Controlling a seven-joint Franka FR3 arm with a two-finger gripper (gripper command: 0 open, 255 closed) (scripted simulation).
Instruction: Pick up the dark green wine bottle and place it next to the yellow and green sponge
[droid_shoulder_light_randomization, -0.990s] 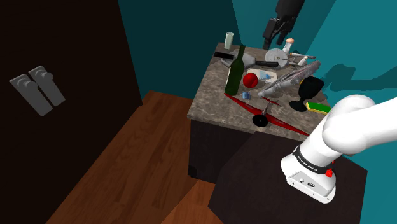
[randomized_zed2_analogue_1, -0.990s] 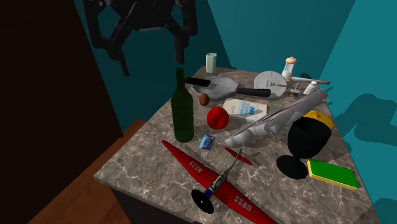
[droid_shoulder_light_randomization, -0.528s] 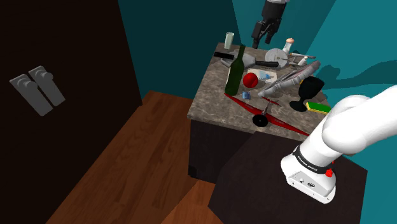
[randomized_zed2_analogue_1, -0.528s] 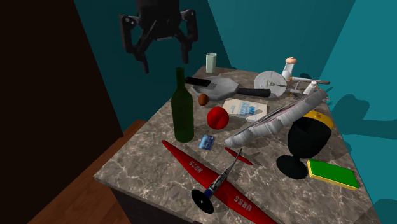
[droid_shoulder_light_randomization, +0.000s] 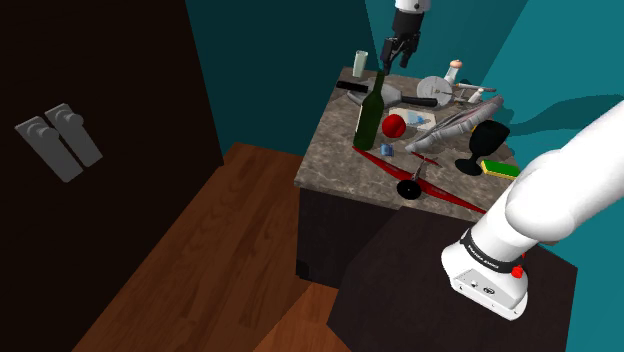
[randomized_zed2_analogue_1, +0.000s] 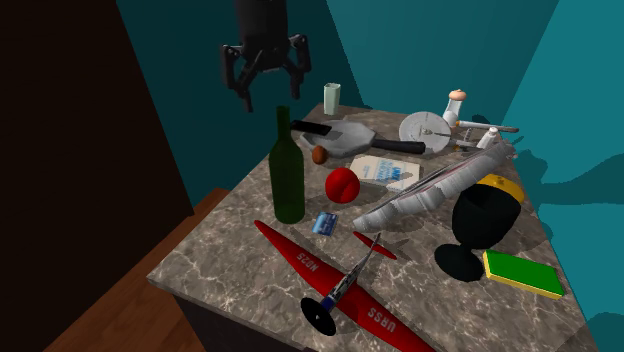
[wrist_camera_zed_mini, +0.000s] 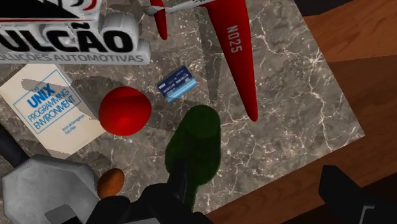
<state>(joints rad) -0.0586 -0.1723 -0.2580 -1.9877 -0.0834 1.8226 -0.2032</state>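
Observation:
The dark green wine bottle (droid_shoulder_light_randomization: 370, 112) (randomized_zed2_analogue_1: 287, 170) stands upright near the marble table's edge by the dark wall. My gripper (droid_shoulder_light_randomization: 395, 58) (randomized_zed2_analogue_1: 268, 88) hangs open above and just behind the bottle's top, not touching it. In the wrist view I look down on the bottle (wrist_camera_zed_mini: 194, 149); its neck lies close to one finger, and the gripper (wrist_camera_zed_mini: 261, 203) is spread wide. The yellow and green sponge (droid_shoulder_light_randomization: 497, 168) (randomized_zed2_analogue_1: 523, 273) lies flat at the table's opposite side, beside a black goblet (randomized_zed2_analogue_1: 480, 230).
Next to the bottle lie a red apple (randomized_zed2_analogue_1: 342, 185), a blue card (randomized_zed2_analogue_1: 323, 223), a book (randomized_zed2_analogue_1: 385, 170) and a brown egg-like thing (randomized_zed2_analogue_1: 320, 156). A red toy plane (randomized_zed2_analogue_1: 340, 285) and a silver lettered sign cross the table (randomized_zed2_analogue_1: 215, 265). Wooden floor (droid_shoulder_light_randomization: 200, 270) lies below.
The gripper has travelled toward the shoulder view's left and come down, from nearer the second exterior camera to just above the bottle's top. It stays open.

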